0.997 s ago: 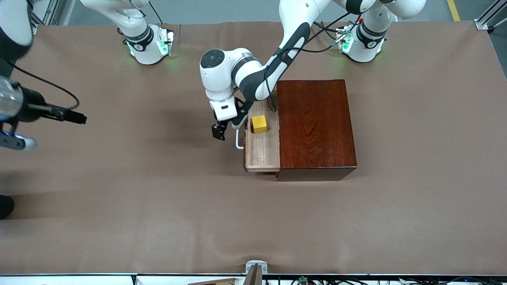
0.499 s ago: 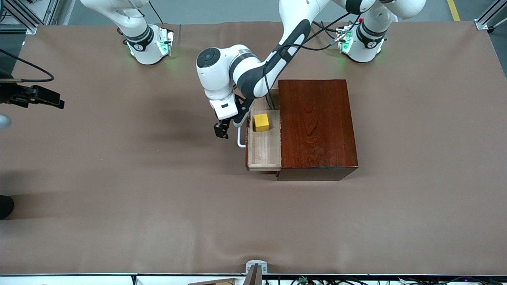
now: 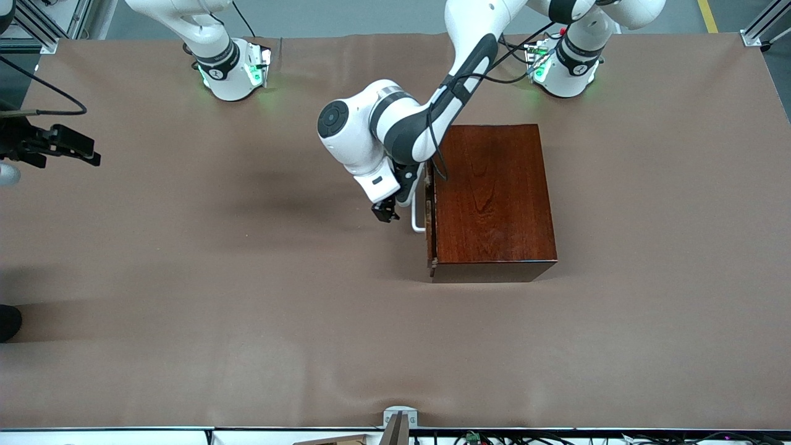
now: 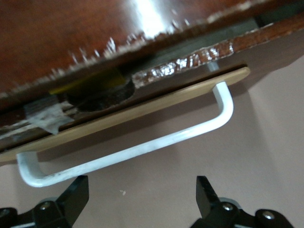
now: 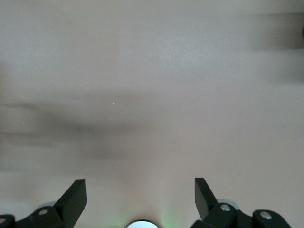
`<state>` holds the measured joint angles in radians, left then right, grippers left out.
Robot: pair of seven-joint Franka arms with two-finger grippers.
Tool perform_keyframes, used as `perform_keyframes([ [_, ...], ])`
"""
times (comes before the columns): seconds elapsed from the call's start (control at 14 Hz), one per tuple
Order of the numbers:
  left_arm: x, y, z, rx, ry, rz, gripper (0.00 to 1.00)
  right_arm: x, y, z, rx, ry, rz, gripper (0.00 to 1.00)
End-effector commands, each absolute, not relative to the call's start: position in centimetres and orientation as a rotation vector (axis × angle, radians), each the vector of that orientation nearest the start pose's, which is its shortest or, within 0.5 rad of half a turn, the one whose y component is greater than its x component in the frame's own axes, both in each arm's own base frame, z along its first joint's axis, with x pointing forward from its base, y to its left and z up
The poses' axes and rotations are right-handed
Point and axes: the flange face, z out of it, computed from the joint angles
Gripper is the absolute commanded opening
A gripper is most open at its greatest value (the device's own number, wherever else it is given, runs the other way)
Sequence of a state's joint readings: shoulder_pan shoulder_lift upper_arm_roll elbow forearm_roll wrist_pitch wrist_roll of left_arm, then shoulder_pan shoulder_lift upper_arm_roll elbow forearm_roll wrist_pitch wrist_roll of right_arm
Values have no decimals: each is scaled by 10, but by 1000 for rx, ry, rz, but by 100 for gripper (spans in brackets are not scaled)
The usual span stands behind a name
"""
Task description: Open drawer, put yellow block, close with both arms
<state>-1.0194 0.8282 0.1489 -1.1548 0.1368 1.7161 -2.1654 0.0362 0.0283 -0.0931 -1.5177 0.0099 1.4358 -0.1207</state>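
The dark reddish-brown box [image 3: 494, 198] stands mid-table. Its drawer [image 4: 142, 107] is pushed in almost flush; only its pale front edge and white handle [image 3: 418, 213] show. In the left wrist view a narrow gap remains between the drawer front and the box. The yellow block is almost hidden. My left gripper [image 3: 385, 213] is open just in front of the handle [image 4: 142, 147], with nothing between its fingers [image 4: 78, 194]. My right gripper [image 5: 141, 194] is open over bare cloth at the right arm's end of the table [image 3: 74, 147], well away from the box.
Brown cloth [image 3: 247, 309] covers the whole table. Both green-lit bases [image 3: 232, 71] [image 3: 559, 68] stand along the edge farthest from the front camera. A small metal bracket [image 3: 398, 420] sits at the nearest edge.
The drawer has slid from half open to almost shut, taking the yellow block nearly out of sight. My left gripper moved toward the box with the handle. The right gripper drew back, then held.
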Motion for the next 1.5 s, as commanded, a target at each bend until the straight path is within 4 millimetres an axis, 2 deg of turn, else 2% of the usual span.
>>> perform_keyframes([
  [0.0,454,-558,301,-2292,-1619,-363,100,540,-37,629,-3130,-155,144,100],
  [0.28,456,-551,300,-2252,-1621,-352,100,544,-35,663,-3157,-160,118,100],
  [0.36,454,-554,301,-2261,-1617,-352,100,542,-36,667,-3143,-151,125,100],
  [0.43,454,-557,307,-2284,-1615,-350,100,538,-37,662,-3141,-142,168,100],
  [0.64,454,-565,374,-2425,-1650,-346,100,532,-41,654,-3137,-130,185,100],
  [0.78,456,-555,431,-2538,-1602,-339,100,524,-42,651,-3136,-129,154,100],
  [0.93,466,-535,476,-2627,-1553,-305,100,521,-45,648,-3138,-123,144,100],
  [1.14,488,-493,535,-2717,-1562,-251,100,521,-45,647,-3137,-122,153,100],
  [1.42,507,-438,582,-2791,-1449,-237,100,521,-50,647,-3135,-106,146,100],
])
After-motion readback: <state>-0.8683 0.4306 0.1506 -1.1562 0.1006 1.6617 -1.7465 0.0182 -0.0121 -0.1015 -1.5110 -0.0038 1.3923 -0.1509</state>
